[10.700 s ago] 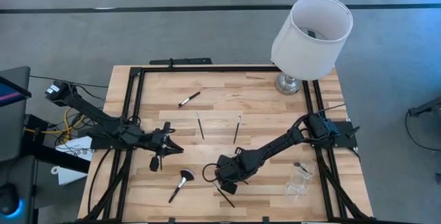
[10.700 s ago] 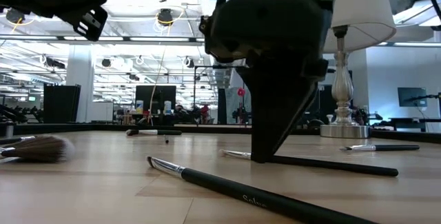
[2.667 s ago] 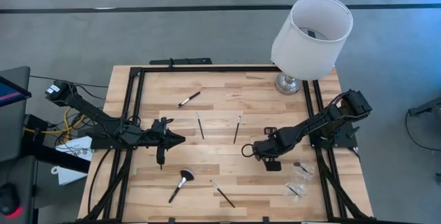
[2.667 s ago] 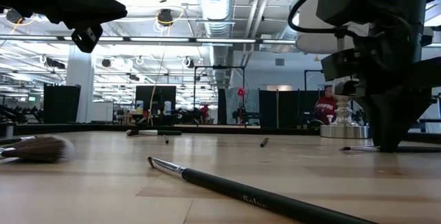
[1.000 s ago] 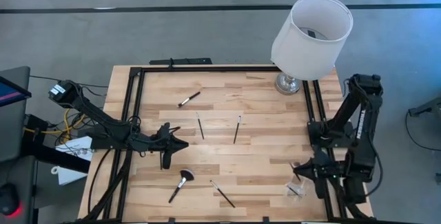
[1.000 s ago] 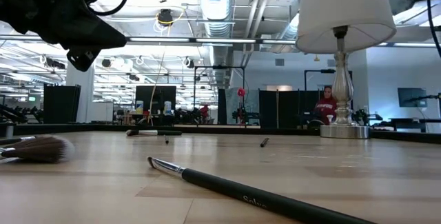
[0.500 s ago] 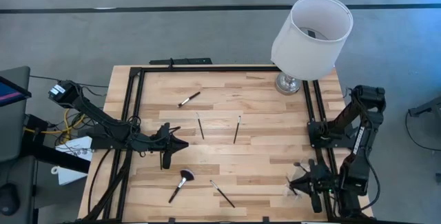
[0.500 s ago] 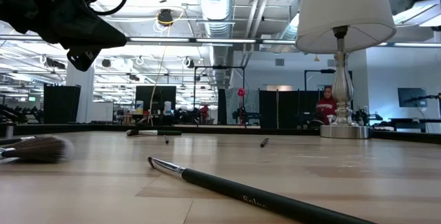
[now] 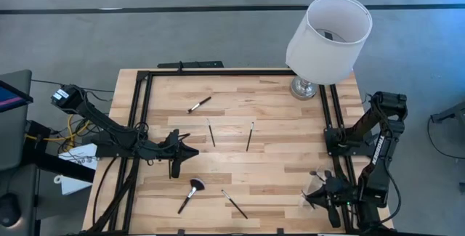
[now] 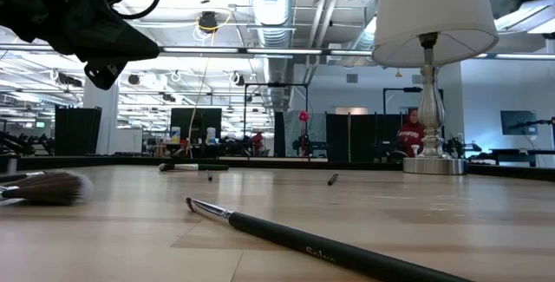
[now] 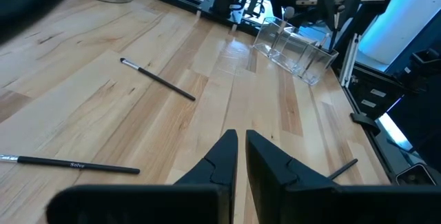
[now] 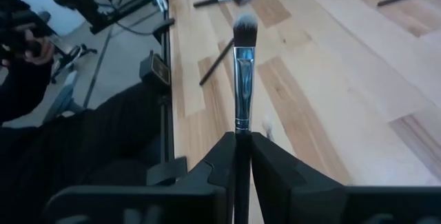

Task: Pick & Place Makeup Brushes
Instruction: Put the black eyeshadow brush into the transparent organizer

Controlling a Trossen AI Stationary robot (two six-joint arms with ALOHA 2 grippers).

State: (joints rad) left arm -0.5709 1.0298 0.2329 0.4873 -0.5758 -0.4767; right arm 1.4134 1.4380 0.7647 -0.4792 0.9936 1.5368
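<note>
Brushes lie scattered mid-frame on the surface (image 9: 290, 165): my left hand (image 9: 190, 152), fingers nearly shut on nothing, hovers above the fan brush (image 9: 190, 192), nearest me. At lower right, my right hand (image 9: 311, 194) grips a silver-ferruled brush (image 12: 244, 72) over the clear holder (image 11: 293, 47), surface edge just beside.

The right pincer (image 12: 240, 156) grips a silver-ferruled brush (image 12: 244, 65) above the wooden table (image 12: 331, 79).

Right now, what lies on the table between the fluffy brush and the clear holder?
In the high view, one slim brush lies between the fluffy brush and the clear holder; otherwise bare wood.
</note>
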